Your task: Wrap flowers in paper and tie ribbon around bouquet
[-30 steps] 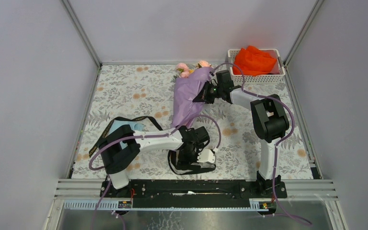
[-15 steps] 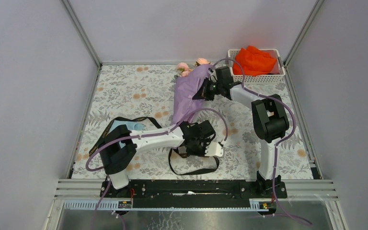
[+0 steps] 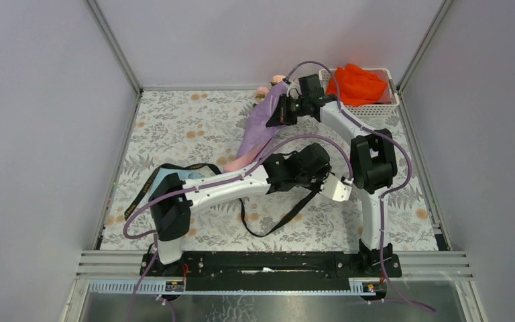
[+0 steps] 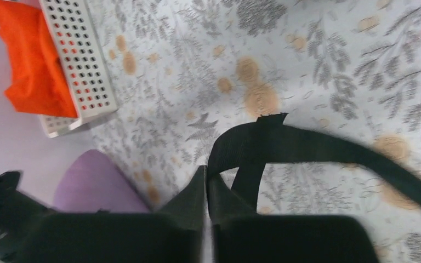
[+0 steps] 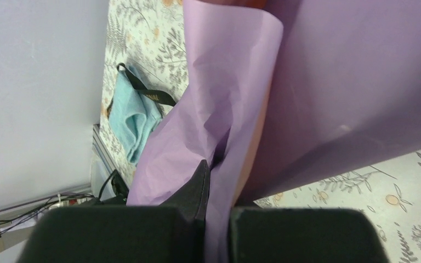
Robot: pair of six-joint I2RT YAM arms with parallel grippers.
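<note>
The bouquet [image 3: 258, 127] slants across the back of the table, its purple paper [image 5: 318, 82] wrapped round the stems. Pink flowers [image 3: 269, 88] peek out at its far end. My right gripper [image 3: 283, 113] is shut on a fold of the paper [image 5: 219, 164] near the top and holds that end up. My left gripper [image 3: 328, 189] is shut on the black ribbon [image 4: 307, 145], pinched at the fingertips [image 4: 197, 186]. The ribbon hangs from it in a slack loop [image 3: 268, 228] above the table. The rest of the ribbon [image 3: 137, 198] lies at the left.
A white basket [image 3: 389, 107] holding an orange cloth [image 3: 355, 84] stands at the back right, close behind the right gripper. A folded light blue cloth [image 3: 174, 178] lies under the left arm. Metal frame posts and grey walls ring the floral table [image 3: 174, 121].
My left gripper shut on the ribbon, then carried it up and to the right. My right gripper raised the bouquet's top end toward the back wall, tilting the cone.
</note>
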